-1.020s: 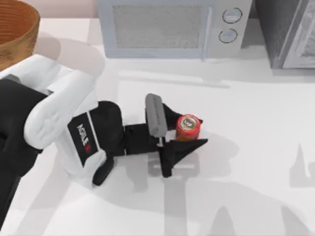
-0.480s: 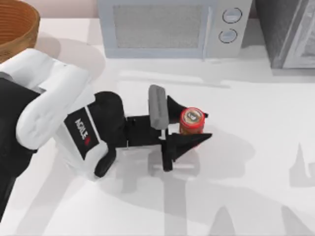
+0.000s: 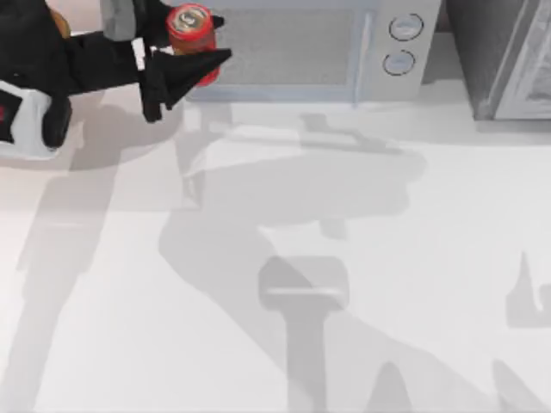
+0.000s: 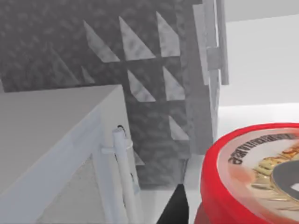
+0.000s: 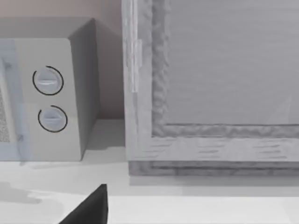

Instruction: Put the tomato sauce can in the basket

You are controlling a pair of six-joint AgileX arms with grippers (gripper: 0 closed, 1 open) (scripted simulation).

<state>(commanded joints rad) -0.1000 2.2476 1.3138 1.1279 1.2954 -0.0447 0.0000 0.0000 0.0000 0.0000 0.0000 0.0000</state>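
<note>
White table (image 3: 413, 284): left tool (image 3: 191, 41) grips tomato sauce can (image 3: 191, 26) (raised, near microwave (image 3: 293, 47)).

Between the fingers of your left gripper (image 3: 191, 45) sits the tomato sauce can (image 3: 190, 27), glossy red on its side, with a smooth printed lid (image 4: 271, 163) ringed in shiny red. The fingers (image 3: 176, 73) themselves look like matt black plastic, and the arm behind them has a smooth white shell (image 3: 26, 129). Just behind the can, the microwave (image 3: 301, 47) has a pale, satin-smooth casing, a finely speckled door panel and a thin smooth handle (image 4: 124, 177). Below your tool the table (image 3: 362, 258) is plain matt white. Beyond the microwave stands a rough, mottled grey cabinet (image 5: 210, 84).
</note>
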